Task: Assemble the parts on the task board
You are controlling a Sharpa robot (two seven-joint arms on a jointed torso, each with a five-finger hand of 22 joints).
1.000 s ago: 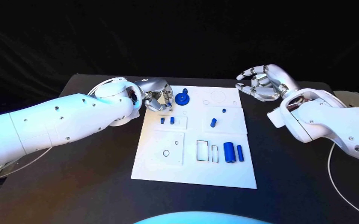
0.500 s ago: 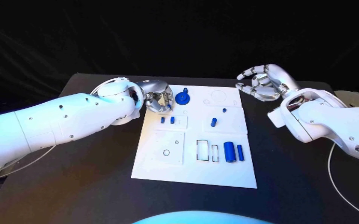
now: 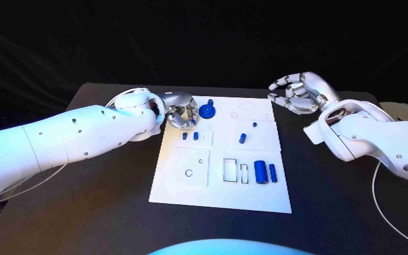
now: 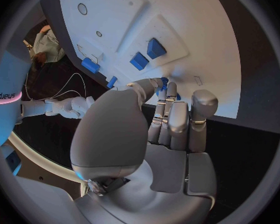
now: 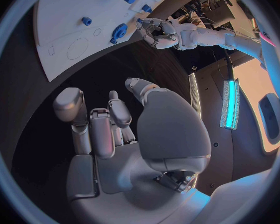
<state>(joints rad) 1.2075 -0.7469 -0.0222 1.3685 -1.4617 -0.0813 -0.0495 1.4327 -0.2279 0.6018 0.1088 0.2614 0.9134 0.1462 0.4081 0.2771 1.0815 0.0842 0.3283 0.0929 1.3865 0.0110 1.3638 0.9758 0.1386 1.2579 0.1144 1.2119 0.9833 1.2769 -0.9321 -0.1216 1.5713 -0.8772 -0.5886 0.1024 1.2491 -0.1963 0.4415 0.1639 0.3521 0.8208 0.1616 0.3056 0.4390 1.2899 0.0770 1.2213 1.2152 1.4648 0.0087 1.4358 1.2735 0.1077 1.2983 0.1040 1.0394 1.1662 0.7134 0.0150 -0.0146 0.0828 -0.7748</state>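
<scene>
Edging slightly toward the board's centre since 1 s ago, the left hand (image 3: 179,113) hovers over the task board's (image 3: 221,199) far-left corner – fingers curled down, pinching a small blue part (image 4: 162,86) at the tips, just beside the blue round part (image 3: 207,112). Right hand (image 3: 298,94) unchanged, raised off the board's far-right corner, fingers loosely apart w/ nothing in them. Other blue parts (image 3: 265,173) lie mid-board, unmoved.
</scene>
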